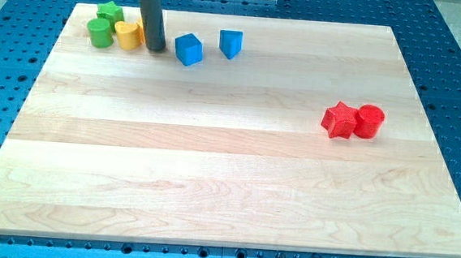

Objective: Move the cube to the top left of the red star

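Note:
A blue cube (pixel 189 50) lies near the view's top, left of centre. My tip (pixel 155 49) rests on the board just left of the cube, with a small gap between them. The red star (pixel 339 120) lies at the view's right, touching a red cylinder (pixel 369 121) on its right side. The cube is far to the upper left of the star.
A blue triangular block (pixel 231 44) lies right of the cube. A green star (pixel 110 12), a green cylinder (pixel 100 33) and a yellow block (pixel 127 35) cluster at the top left, just left of my tip; part of an orange-looking block is hidden behind the rod. The wooden board (pixel 226 186) lies on a blue perforated table.

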{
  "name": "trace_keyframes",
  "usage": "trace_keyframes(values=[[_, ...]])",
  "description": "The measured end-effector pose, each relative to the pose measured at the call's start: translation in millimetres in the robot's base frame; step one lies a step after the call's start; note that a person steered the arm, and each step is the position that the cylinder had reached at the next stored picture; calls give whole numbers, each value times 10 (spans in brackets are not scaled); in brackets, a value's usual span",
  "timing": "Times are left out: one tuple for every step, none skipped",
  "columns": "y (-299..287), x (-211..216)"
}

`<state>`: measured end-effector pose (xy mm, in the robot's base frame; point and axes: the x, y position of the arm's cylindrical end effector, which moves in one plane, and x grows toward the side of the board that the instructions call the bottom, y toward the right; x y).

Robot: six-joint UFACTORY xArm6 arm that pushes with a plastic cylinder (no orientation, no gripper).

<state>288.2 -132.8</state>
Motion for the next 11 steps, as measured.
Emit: trace_keyframes(values=[[154,126],[1150,399],[1293,773],[1560,533],[1283,516],[1101,437],[1134,309],[1475,170],[2556,332],[3131,630],[3030,627]])
